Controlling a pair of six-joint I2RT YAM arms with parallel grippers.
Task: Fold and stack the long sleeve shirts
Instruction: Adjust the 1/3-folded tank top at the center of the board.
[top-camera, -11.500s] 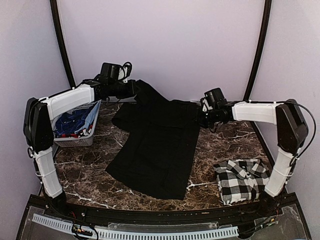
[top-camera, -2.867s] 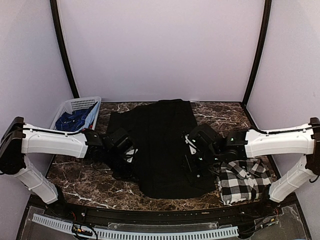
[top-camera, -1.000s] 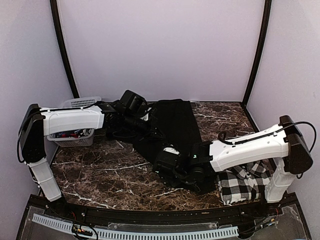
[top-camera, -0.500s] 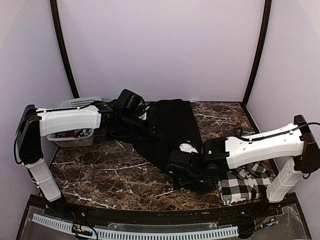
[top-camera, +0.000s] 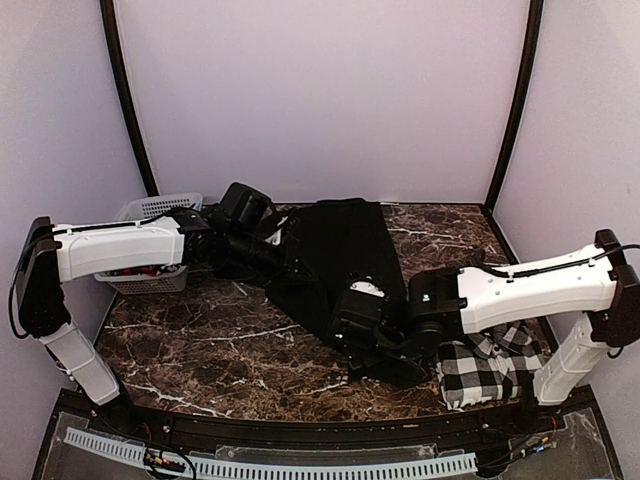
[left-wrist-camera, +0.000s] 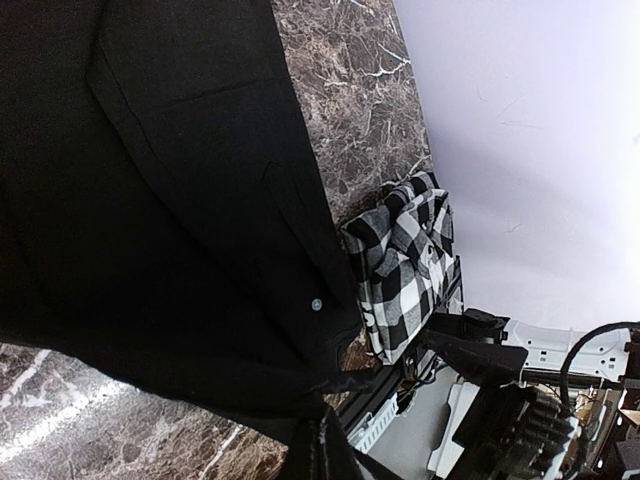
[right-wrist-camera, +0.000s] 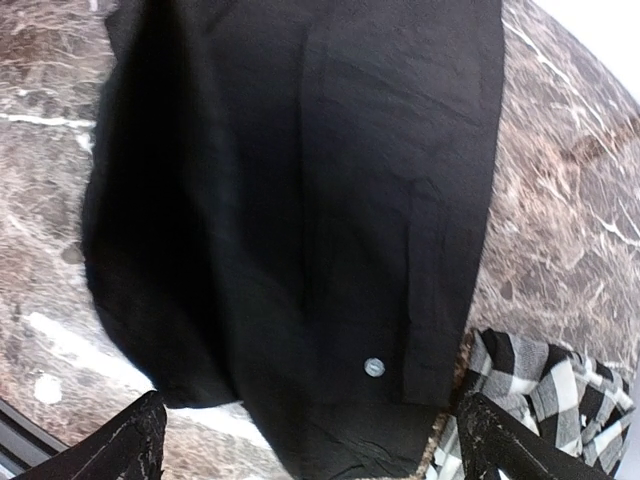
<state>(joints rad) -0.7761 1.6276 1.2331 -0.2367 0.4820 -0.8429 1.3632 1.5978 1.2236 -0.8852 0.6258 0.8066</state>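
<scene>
The plain black long sleeve shirt (top-camera: 340, 245) lies lengthwise down the middle of the marble table, its left side folded inward. My left gripper (top-camera: 293, 262) is at that left edge, shut on a pinch of black cloth (left-wrist-camera: 318, 425). My right gripper (top-camera: 345, 328) hovers just above the shirt's near hem, open, its two fingertips (right-wrist-camera: 140, 440) wide apart with nothing between them; a white button (right-wrist-camera: 374, 367) shows below it. The black-and-white checked shirt (top-camera: 488, 365) lies folded at the front right, touching the black hem (right-wrist-camera: 545, 400).
A white lattice basket (top-camera: 150, 208) holding blue clothes stands at the back left, partly behind my left arm. Bare marble (top-camera: 210, 340) lies left of the black shirt. The table's front rail (top-camera: 300, 440) runs along the near edge.
Over the last second my right gripper slid a little to the right over the black shirt's near hem. My left arm drew slightly back to the left, still pinching the cloth.
</scene>
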